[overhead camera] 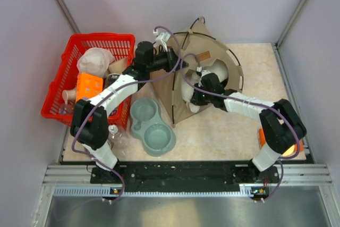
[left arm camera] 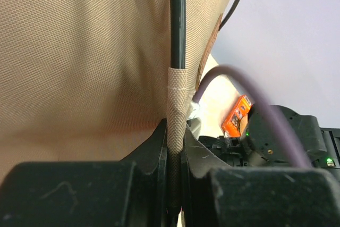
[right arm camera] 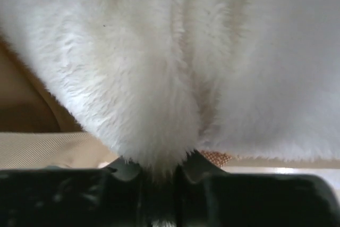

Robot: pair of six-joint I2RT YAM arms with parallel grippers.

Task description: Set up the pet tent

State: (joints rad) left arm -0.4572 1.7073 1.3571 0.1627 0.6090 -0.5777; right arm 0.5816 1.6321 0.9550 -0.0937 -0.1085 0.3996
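Pet tent (overhead camera: pixel 212 43) stands upright at the back middle of the table (overhead camera: pixel 223 131), peak up, frame bowed out.

Left gripper (left arm camera: pixel 174 144) is at the tent's left edge. Its fingers (left arm camera: pixel 151 155) are pressed together on the pole (left arm camera: pixel 177 19), right where the tan sleeve (left arm camera: pixel 177 97) wraps it. My read is that it's bracing the frame so the tent won't tip or slide while the other arm works.

Right gripper (right arm camera: pixel 159 176) is at the tent's front opening, fingers pinching a tuft of the fluffy white cushion (right arm camera: pixel 159 78). Fur fills nearly the whole wrist view, so I can't tell from there how much is inside. In the top view the cushion is bunched, partly in the opening and partly spilling toward the front.

Likely step is seating the cushion in the tent. The frame looks erected, so the task is probably late. The pinch looks like fur only, so it's shallow and could slip.

**Around the tent**
- A red basket (overhead camera: pixel 101 35) is to its left, full of clutter including an orange block (overhead camera: pixel 88 86).
- A grey double bowl (overhead camera: pixel 151 125) sits just beside its front-left corner.
- A clear bottle (overhead camera: pixel 116 135) is farther front-left.
- A small orange item (overhead camera: pixel 261 136) is front-right, by the right arm's base and half hidden.

**Surface and room**
- The table top is a beige stone pattern, matte.
- Pale lilac walls (overhead camera: pixel 26 78) close in the sides and back.
- A metal rail (overhead camera: pixel 186 176) runs along the near edge.
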